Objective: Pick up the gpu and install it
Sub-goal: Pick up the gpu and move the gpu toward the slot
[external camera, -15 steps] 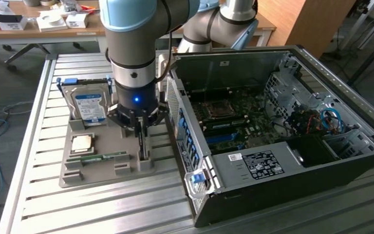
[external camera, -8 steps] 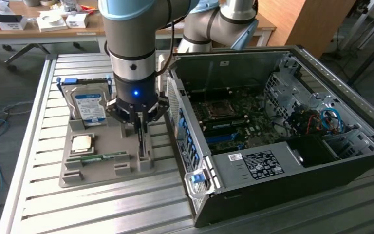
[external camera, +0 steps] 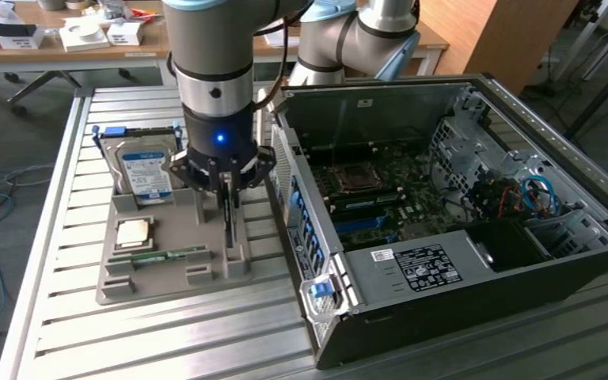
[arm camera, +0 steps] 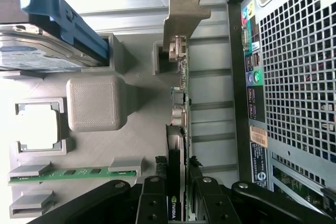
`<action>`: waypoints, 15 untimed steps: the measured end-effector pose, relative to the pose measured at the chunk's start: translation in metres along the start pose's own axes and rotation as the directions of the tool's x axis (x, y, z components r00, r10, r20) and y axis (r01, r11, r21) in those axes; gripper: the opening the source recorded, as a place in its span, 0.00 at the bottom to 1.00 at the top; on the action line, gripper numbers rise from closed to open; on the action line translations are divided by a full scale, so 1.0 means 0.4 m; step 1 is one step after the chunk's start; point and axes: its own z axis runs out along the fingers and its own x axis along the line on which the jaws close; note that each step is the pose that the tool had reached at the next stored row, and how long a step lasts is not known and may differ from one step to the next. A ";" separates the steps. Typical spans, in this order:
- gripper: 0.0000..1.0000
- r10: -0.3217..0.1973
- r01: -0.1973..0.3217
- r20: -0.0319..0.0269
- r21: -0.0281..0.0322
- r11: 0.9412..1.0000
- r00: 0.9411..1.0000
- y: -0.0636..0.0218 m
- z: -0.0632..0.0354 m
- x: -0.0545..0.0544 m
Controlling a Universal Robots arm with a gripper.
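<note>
The gpu (external camera: 229,229) stands on edge in a slot of the grey holder tray (external camera: 177,218), just beside the open computer case (external camera: 442,198). In the wrist view the gpu (arm camera: 181,93) is a thin green card seen edge-on, with its silver bracket (arm camera: 181,9) at the far end. My gripper (external camera: 227,188) hangs straight over it. The black fingers (arm camera: 156,198) press both faces of the card's near end, and my gripper (arm camera: 180,195) is shut on it. The card still sits in the tray slot.
The tray also carries a hard drive (external camera: 143,170) with a blue-white label, a CPU (external camera: 135,232) and a narrow green memory strip (external camera: 156,257). The case's motherboard (external camera: 378,198) lies exposed. The case's rear panel (arm camera: 294,77) is close beside the card.
</note>
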 end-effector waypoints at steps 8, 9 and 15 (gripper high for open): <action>0.27 0.000 0.000 0.000 0.000 1.000 1.000 0.002 -0.052 -0.001; 0.27 -0.001 0.001 0.000 0.000 1.000 1.000 0.002 -0.059 -0.001; 0.27 -0.002 0.002 0.000 0.000 1.000 1.000 0.004 -0.098 -0.002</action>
